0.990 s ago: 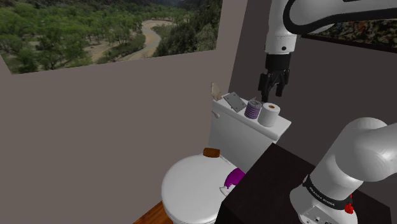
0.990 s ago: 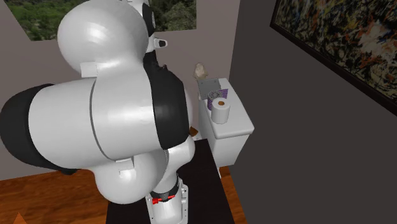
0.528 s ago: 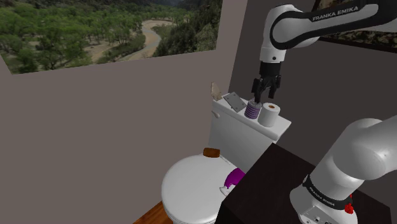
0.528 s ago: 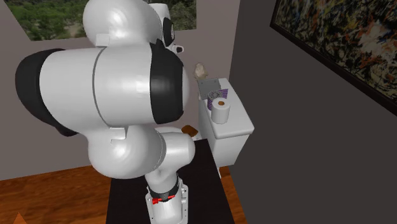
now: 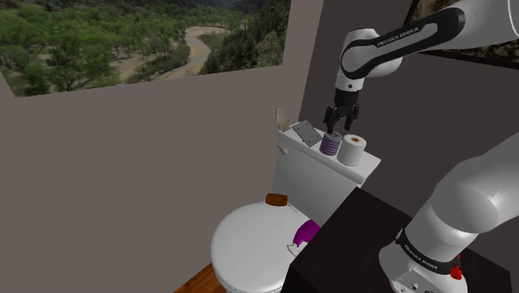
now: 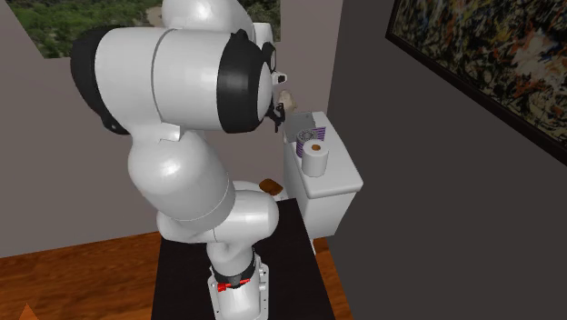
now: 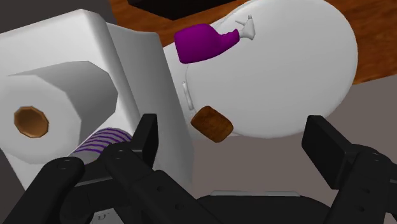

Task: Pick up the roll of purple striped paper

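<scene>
Hovering open: gripper [image 5: 333, 126] off to the side of the purple striped roll [image 5: 331, 146] on the toilet tank [image 5: 320, 179]

Shoulder view: the white arm [image 5: 391, 46] reaches in from the upper right and points the black gripper straight down in front of the tank. Its fingertips hang to the side of the purple striped roll, and whether they touch it cannot be told. The roll stands upright between a tilted grey flat pack [image 5: 306, 133] and a plain white roll [image 5: 354, 150], close beside the latter. Below the tank lie the closed toilet lid [image 5: 249, 250], a brown block [image 5: 276, 200] at its hinge end and a purple bottle [image 5: 306, 231] next to the dark stand [image 5: 366, 241].

Second exterior view: the arm's big joints take up the foreground. Past them the purple striped roll [image 6: 303, 139] sits on the tank [image 6: 336, 186] just behind the white roll [image 6: 315, 160], with a tan object [image 6: 286, 96] at the tank's far end. A dark painting [image 6: 482, 64] hangs on the wall to this view's right.

Wrist view: the two black fingers [image 7: 145, 137] stand wide apart with nothing clasped. The purple striped roll [image 7: 102, 140] is on the outer side of one finger, not between the pair, and pressed against the white roll [image 7: 57, 114]. Between the fingers the toilet lid [image 7: 286, 70] and the brown block [image 7: 213, 123] appear far below.
</scene>
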You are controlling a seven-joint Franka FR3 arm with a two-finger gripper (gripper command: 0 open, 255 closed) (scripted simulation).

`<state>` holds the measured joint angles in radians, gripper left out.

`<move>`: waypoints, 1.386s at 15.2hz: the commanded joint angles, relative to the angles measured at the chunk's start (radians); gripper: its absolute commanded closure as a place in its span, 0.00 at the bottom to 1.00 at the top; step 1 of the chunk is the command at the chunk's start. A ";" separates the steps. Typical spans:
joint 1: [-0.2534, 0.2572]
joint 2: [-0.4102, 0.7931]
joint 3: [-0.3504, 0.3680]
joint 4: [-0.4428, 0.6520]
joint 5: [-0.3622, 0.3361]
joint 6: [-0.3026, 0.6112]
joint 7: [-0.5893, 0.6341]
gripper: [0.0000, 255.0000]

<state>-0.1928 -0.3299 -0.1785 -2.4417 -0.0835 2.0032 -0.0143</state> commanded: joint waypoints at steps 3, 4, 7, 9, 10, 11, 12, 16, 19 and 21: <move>-0.022 0.126 -0.048 0.059 0.011 0.095 -0.044 0.00; -0.028 0.159 -0.059 0.075 0.018 0.117 -0.057 0.00; -0.044 0.259 -0.090 0.132 0.046 0.176 -0.099 0.00; -0.057 0.326 -0.108 0.176 0.073 0.210 -0.129 0.00; -0.064 0.360 -0.115 0.199 0.088 0.225 -0.145 0.00; -0.072 0.395 -0.121 0.224 0.104 0.239 -0.161 0.00; -0.081 0.429 -0.127 0.249 0.121 0.252 -0.178 0.00; -0.124 0.567 -0.137 0.363 0.194 0.289 -0.242 0.00; -0.161 0.661 -0.135 0.451 0.244 0.303 -0.281 0.00; -0.164 0.678 -0.131 0.445 0.252 0.325 -0.287 0.00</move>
<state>-0.3534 0.3342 -0.3112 -2.0011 0.1616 2.3181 -0.2961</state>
